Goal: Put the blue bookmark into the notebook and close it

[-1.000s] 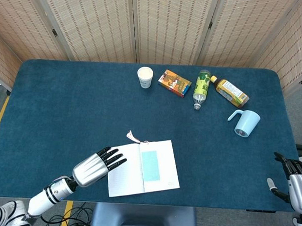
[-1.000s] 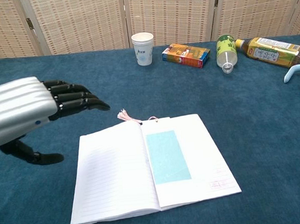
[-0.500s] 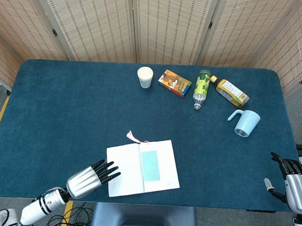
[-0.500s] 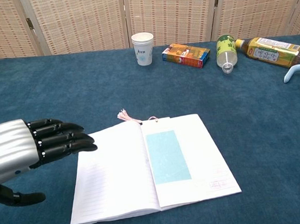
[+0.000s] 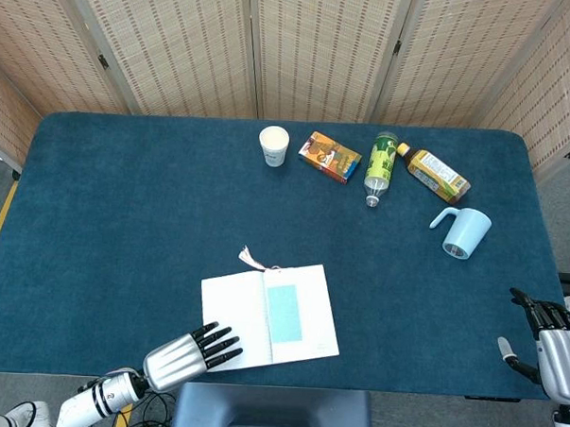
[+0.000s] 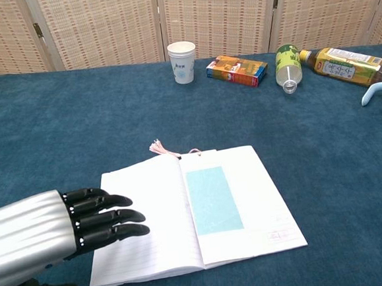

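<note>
Half the task looks done: the blue bookmark [image 6: 213,199] lies on the open notebook [image 6: 248,198]'s right page, just right of the empty, flat-fingered left hand [image 6: 49,232] over the left page's corner; closing remains.

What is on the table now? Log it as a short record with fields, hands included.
notebook: notebook lies open, flat, near the table's front edge
bookmark: blue bookmark lies on the right page, beside the spine
left hand: left hand open, fingers reaching over the left page's outer edge, holding nothing
right hand: right hand open, off the table's right front corner
back row: paper cup upright; snack box; green bottle and yellow bottle on their sides; blue mug tipped over
task state: notebook not yet closed
</note>
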### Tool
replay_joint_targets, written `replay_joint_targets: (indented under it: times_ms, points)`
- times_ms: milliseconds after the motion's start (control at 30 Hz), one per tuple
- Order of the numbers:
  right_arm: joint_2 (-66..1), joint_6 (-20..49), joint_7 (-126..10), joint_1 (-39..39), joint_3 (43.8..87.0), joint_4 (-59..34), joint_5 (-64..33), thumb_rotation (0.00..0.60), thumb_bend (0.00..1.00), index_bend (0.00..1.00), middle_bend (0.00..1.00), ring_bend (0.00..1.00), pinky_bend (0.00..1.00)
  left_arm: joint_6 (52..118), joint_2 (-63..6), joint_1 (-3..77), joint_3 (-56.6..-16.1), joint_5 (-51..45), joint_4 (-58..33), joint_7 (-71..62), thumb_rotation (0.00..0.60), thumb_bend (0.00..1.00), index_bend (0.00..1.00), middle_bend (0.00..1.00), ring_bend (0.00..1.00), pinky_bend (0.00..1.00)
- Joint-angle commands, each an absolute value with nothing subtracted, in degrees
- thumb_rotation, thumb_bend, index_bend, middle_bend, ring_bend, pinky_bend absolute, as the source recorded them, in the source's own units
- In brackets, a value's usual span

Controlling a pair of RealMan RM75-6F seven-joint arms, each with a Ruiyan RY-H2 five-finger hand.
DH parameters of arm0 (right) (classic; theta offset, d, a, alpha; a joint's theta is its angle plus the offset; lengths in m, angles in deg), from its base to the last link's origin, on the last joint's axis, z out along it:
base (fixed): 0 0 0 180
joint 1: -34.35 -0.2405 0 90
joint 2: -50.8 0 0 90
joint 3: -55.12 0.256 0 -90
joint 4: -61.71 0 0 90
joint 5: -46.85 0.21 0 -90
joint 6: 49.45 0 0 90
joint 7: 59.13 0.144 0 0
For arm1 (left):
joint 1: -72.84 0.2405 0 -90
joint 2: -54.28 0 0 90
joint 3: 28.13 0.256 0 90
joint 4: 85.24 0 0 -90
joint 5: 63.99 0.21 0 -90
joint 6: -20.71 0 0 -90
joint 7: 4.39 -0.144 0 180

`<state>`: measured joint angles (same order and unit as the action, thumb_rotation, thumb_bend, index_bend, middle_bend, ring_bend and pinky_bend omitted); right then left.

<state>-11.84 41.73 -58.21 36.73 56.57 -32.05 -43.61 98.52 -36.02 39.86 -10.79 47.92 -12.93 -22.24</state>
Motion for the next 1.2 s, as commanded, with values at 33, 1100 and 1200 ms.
replay_joint_targets:
  times_ms: [33,1100,1200]
  points:
    - [-11.78,41.83,-58.2,36.78,56.58,-32.08,-43.59,0.6,0.25,0.17,0.29,0.27,0.23,97.71,-36.59,40.11,-11.58,47.88,-13.78,-22.39,0.6,0.2,0.11,0.14,0.12,0.23]
    - [-11.67,43.29,-58.02,38.07,56.49,-31.96,-42.98,0.6,0.25,0.17,0.29,0.27,0.23,98.2,-43.79,39.36,-16.69,49.0,-21.54,-13.11,0.6,0.2,0.19,0.14,0.12,0.23]
    - [-11.64,43.22,-58.22,38.04,56.54,-32.15,-42.91,0.6,0.25,0.17,0.29,0.27,0.23,99.24,-44.7,39.26,-16.92,49.14,-22.88,-10.84,0.6,0.21,0.25,0.14,0.12,0.23]
